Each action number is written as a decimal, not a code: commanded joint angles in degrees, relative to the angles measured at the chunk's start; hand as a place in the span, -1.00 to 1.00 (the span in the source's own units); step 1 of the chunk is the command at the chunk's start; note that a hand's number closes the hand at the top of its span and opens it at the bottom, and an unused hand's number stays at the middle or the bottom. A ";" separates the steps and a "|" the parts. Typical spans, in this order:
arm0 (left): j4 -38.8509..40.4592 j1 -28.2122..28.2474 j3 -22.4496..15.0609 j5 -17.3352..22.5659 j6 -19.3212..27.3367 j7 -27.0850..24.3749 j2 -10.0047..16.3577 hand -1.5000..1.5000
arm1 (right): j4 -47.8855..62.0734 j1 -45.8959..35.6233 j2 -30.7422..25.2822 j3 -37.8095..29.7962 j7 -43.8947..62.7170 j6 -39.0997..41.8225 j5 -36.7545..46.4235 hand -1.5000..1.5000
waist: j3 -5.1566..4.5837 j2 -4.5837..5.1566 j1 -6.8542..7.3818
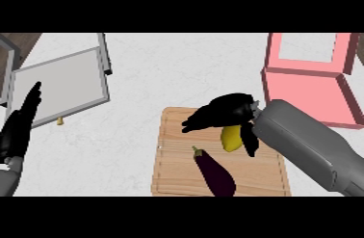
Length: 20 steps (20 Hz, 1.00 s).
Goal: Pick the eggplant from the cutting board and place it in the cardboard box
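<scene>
Our eggplant (215, 174), its near tip cut off at the view's edge, lies on the cutting board (177, 177) just nearer us than our right hand (222, 112), whose open, spread fingers (195, 121) stand apart from it and half hide a yellow fruit (231, 139).

Eggplant (215, 173) lies on the near half of the wooden cutting board (174, 179), stem end pointing away, nothing touching it. Right hand (222, 114) hangs over the board's far half, fingers spread leftward, thumb down beside a yellow fruit (230, 138). Pink box (302, 85) sits open at far right on the white counter (177, 73), grey panel (60, 85) at far left, and left hand (20, 124) rests at the left edge, fingers straight.
</scene>
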 commanded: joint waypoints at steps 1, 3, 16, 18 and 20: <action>-0.88 1.24 -0.45 -1.36 1.06 0.92 -1.95 0.00 | -0.76 -0.90 5.84 2.28 4.23 5.80 2.84 -1.00 | 0.00 -0.29 -0.71; -1.52 -0.08 0.44 -2.12 0.59 2.43 -1.27 0.00 | 2.44 0.87 5.25 2.89 1.20 4.69 5.63 -1.00 | 0.03 -0.19 -0.73; 3.60 1.05 5.19 -5.40 -2.62 -3.91 -4.38 0.00 | 3.07 3.51 6.78 -1.70 -2.18 4.44 16.68 -1.00 | -0.01 -0.15 -1.35; 1.87 1.90 5.25 -5.67 -2.84 -2.34 -4.82 0.00 | 1.24 5.44 9.41 -1.46 -0.03 6.25 16.96 -1.00 | 0.01 -0.22 -1.26; 1.12 1.91 3.83 -7.85 0.49 -0.89 -7.72 0.00 | 0.48 6.73 9.81 -1.81 -0.18 6.70 16.35 -1.00 | 0.01 -0.21 -1.33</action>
